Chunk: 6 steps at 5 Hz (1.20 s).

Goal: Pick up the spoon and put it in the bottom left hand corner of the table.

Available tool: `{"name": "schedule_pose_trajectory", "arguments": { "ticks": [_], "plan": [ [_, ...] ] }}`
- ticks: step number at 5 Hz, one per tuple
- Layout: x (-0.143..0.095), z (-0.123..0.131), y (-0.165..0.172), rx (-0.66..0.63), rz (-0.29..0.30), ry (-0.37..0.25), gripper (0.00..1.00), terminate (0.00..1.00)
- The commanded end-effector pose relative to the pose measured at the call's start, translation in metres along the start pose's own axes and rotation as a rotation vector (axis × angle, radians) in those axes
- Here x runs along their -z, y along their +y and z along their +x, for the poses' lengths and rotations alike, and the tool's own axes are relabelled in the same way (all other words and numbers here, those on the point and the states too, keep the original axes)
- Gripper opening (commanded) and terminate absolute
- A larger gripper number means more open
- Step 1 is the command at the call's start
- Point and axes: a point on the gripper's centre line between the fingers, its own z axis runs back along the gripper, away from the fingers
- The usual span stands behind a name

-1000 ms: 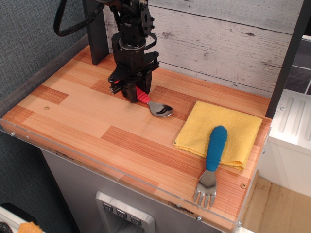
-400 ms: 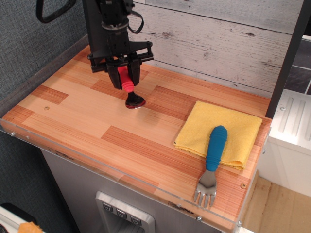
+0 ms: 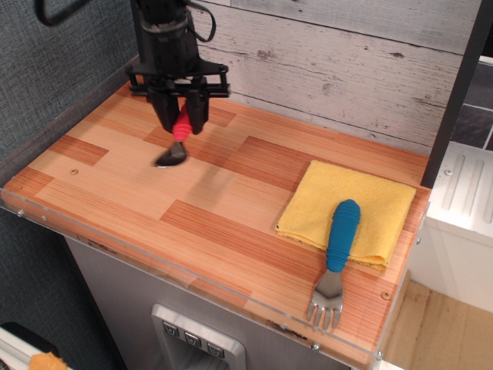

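The black gripper (image 3: 182, 116) is shut on the red ribbed handle of the spoon (image 3: 176, 141) and holds it lifted above the wooden table (image 3: 123, 185), over the back left part. The spoon hangs down with its silver bowl lowest, tilted slightly to the left and blurred by motion. The upper end of the handle is hidden between the fingers.
A folded yellow cloth (image 3: 370, 202) lies at the right side of the table. A blue-handled metal fork (image 3: 337, 250) rests partly on the cloth, tines near the front right edge. A clear acrylic rim (image 3: 177, 266) runs along the front edge. A whitewashed plank wall (image 3: 347, 62) stands behind.
The gripper lifted the spoon off the table and carried it to the left; the spoon now hangs bowl-down from the shut fingers. The fork and cloth have not moved.
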Motion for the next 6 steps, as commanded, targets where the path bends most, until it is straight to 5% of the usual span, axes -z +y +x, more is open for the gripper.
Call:
{"name": "schedule_pose_trajectory", "arguments": {
  "ticks": [1, 6],
  "plan": [
    [-0.024, -0.014, 0.026, 0.403, 0.050, -0.078, 0.00, 0.00],
    [0.010, -0.040, 0.084, 0.298, 0.102, -0.107, 0.00, 0.00]
  ]
}}
